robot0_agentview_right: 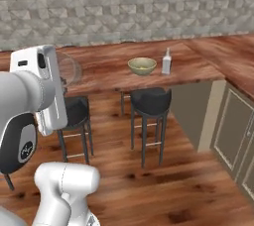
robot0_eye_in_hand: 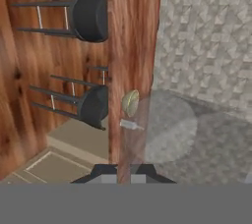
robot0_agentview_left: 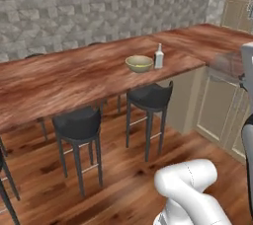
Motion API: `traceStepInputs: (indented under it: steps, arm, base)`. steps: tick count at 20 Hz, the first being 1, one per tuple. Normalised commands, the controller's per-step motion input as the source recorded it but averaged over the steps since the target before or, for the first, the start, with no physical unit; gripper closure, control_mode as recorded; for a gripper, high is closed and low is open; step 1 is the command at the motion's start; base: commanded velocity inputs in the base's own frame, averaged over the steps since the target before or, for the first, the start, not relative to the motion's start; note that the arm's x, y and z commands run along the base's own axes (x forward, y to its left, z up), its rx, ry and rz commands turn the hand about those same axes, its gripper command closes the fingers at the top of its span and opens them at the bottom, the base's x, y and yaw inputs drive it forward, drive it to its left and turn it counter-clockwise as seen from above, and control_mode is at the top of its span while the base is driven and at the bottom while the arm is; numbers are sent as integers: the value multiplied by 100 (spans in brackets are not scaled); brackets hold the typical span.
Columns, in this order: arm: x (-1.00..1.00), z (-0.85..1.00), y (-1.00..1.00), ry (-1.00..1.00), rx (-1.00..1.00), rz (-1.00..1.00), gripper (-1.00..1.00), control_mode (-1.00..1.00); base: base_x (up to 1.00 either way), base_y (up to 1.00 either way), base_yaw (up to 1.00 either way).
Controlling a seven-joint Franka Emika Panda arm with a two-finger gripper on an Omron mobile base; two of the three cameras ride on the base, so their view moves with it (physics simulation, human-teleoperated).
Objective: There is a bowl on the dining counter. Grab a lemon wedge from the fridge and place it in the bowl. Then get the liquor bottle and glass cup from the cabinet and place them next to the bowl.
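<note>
Now: bowl [robot0_agentview_left: 139, 63] on dining counter [robot0_agentview_left: 64, 78], liquor bottle [robot0_agentview_left: 159, 56] upright just beside it, on side nearer counter corner, so bottle step looks done. Yellowish bit inside bowl, prob lemon wedge, too small to confirm. Gripper [robot0_eye_in_hand: 124, 173] clenched on glass cup [robot0_eye_in_hand: 165, 127]; cup rides transparent in front of hand cam, fingers pinching near its rim. In right base view cup [robot0_agentview_right: 69, 69] sits off raised wrist, well apart from bowl. Cup carried high, likely to clear stools [robot0_agentview_left: 79, 125] and counter edge. Remaining: set cup next to bowl.
</note>
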Motion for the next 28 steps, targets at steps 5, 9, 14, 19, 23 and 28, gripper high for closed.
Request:
traceStepInputs:
  steps: [5,9,14,19,23,28]
  arm:
    - [0,0,0,0,0,0,100,100]
    - [0,0,0,0,0,0,100,100]
    - [0,0,0,0,0,0,100,100]
    - [0,0,0,0,0,0,100,100]
    - [0,0,0,0,0,0,100,100]
    - [0,0,0,0,0,0,100,100]
  base:
    - [60,-36,58]
    - [57,-58,48]
    - [50,-54,23]
    - [65,-42,7]
    - [91,-16,0]
    - [95,-11,0]
